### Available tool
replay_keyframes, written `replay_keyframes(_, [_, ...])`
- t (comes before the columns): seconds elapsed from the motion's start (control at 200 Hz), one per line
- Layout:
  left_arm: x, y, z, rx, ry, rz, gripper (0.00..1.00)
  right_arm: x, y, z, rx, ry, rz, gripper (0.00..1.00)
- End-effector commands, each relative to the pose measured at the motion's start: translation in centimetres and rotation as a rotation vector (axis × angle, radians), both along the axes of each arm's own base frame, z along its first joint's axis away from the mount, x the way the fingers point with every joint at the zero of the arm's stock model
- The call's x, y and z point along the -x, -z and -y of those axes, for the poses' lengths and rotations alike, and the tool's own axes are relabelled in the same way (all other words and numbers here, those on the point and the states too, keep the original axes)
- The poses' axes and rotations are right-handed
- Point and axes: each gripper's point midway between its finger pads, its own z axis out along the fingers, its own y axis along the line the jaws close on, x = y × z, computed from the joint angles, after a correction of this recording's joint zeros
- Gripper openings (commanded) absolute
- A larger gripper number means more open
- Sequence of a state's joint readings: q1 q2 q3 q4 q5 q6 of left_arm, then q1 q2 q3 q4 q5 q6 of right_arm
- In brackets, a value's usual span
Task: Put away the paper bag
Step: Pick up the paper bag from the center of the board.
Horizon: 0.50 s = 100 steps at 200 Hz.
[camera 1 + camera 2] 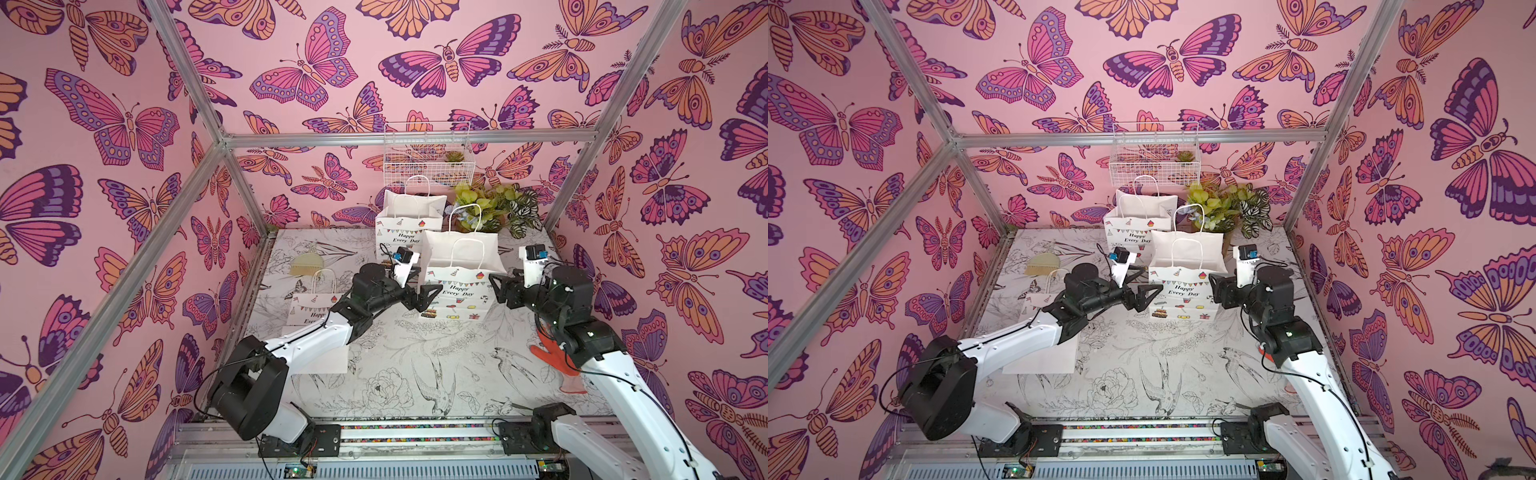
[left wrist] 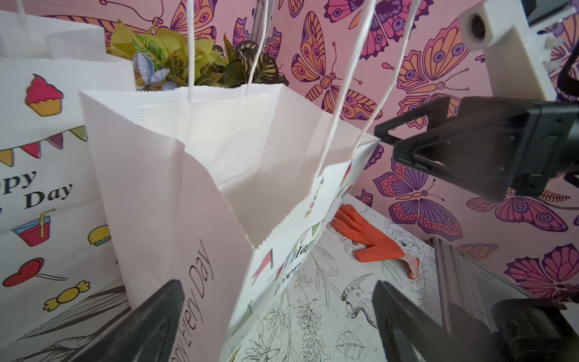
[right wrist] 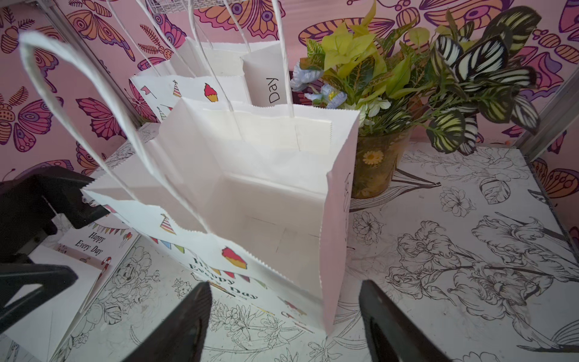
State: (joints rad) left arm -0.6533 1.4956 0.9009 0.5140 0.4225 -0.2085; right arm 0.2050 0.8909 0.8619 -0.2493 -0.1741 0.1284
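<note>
Fingers (image 2: 150,322) of the left gripper (image 2: 277,286) stand spread wide, with the near left corner of the paper bag (image 2: 175,203) between them. No pad is seen pressing the paper. Right gripper (image 3: 285,284) likewise: its fingers (image 3: 181,322) are parted and straddle the bag's near right corner, with no contact visible. Neither gripper holds anything.

Paper bag: white, printed "Happy Every Day" with bunting and a cupcake. It stands upright on the table (image 1: 415,374) toward the back, mouth open, interior empty. Its cord handles (image 3: 40,40) stand up. In both top views the grippers flank it, one at each side.

Second bag (image 1: 409,226), same print, stands upright just behind it and to its left, near the back wall. Potted plant (image 1: 494,208), with green and striped leaves, sits just beside the paper bag's rear right corner.

Flat bag (image 1: 311,307) of the same kind lies on the table at the left, partly under the left arm. Orange glove (image 1: 552,357) lies flat at the right, partly under the right arm. Pale fan-shaped item (image 1: 303,264) lies near the back left; its kind cannot be told.

Wire basket (image 1: 428,166) hangs on the back wall above the bags, with a small succulent (image 1: 454,156) in it.
</note>
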Motion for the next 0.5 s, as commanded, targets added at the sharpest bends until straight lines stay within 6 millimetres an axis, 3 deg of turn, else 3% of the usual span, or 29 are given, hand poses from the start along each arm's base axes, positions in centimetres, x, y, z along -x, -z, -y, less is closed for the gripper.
replay_keyframes(0.0, [-0.5, 0.2, 0.2, -0.030, -0.013, 0.022, 0.92, -0.8, 0.3, -0.9, -0.035, -0.037, 0.003, 0.77])
replay_keyframes(0.19, [-1.3, 0.7, 0.4, -0.049, -0.033, 0.022, 0.82, -2.0, 1.0, -2.6, -0.050, -0.127, -0.021, 0.69])
replay_keyframes(0.496, [-2.3, 2.5, 1.6, -0.063, -0.011, -0.029, 0.79, -3.1, 2.8, -3.9, -0.056, -0.187, -0.059, 0.47])
